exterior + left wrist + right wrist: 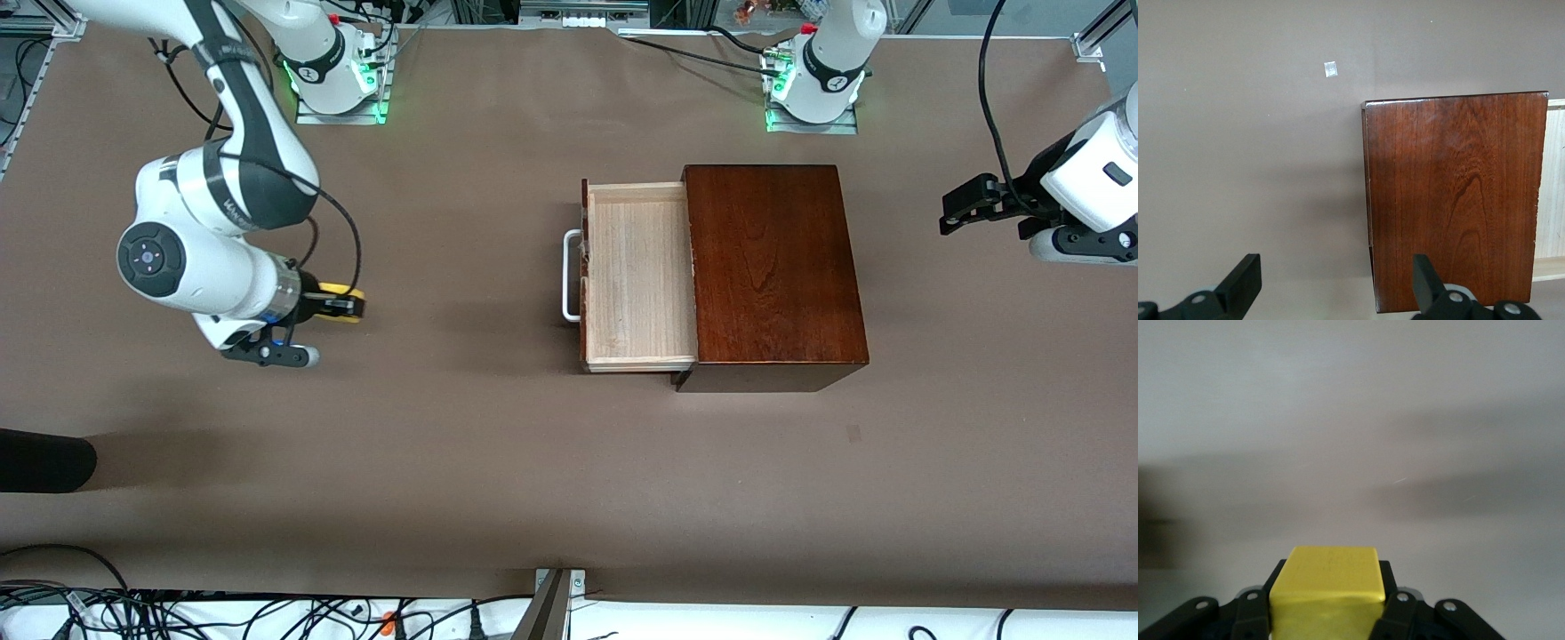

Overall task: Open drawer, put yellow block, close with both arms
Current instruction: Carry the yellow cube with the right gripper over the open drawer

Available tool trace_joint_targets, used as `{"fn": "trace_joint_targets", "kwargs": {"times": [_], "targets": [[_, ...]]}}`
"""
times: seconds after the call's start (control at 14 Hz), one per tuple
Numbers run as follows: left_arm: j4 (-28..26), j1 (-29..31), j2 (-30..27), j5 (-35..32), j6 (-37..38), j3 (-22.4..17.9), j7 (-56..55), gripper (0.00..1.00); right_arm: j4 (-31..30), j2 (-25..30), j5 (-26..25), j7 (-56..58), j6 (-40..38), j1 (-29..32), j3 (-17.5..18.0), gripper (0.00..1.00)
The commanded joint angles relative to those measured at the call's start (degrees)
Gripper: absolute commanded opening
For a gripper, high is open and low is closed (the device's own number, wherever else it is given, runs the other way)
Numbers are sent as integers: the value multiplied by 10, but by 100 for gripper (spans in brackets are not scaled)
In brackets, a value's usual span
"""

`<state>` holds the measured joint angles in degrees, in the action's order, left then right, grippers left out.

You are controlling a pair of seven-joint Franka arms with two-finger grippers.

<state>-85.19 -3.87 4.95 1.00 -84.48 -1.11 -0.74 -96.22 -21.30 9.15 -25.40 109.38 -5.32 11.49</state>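
The drawer point(640, 276) stands pulled out of the dark mahogany box point(773, 267), its pale-wood tray empty and its white loop handle point(572, 276) pointing toward the right arm's end of the table. My right gripper point(345, 305) is over bare table well short of that handle, shut on the yellow block point(341, 294). In the right wrist view the yellow block point(1331, 583) sits pinched between the black fingers point(1388, 580) of the right gripper point(1331, 577). My left gripper point(1335, 283) waits open beside the box point(1455, 200), at the left arm's end, with nothing between its fingers. The left gripper point(960, 209) also shows in the front view.
A small pale patch point(853, 434) marks the brown table cover nearer the front camera than the box. A black object point(44, 460) pokes in at the right arm's end. Cables point(178, 613) run along the table's front edge.
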Motion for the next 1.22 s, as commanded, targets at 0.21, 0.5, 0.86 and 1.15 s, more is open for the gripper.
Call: {"fn": "trace_joint_targets", "kwargs": {"times": [0.21, 0.5, 0.86, 1.15], "targets": [[-4, 0, -12, -14, 5, 2, 0, 100, 55, -18, 111, -219, -8, -77, 1, 15], [-4, 0, -12, -14, 5, 2, -1, 100, 96, -33, 112, -389, -1, -145, 2, 15], [-4, 0, -12, -14, 5, 2, 0, 100, 109, -40, 111, -659, 98, -239, 2, 14], [-4, -1, -12, -14, 5, 2, -1, 100, 109, -74, 84, -822, 152, -309, -2, 14]]}}
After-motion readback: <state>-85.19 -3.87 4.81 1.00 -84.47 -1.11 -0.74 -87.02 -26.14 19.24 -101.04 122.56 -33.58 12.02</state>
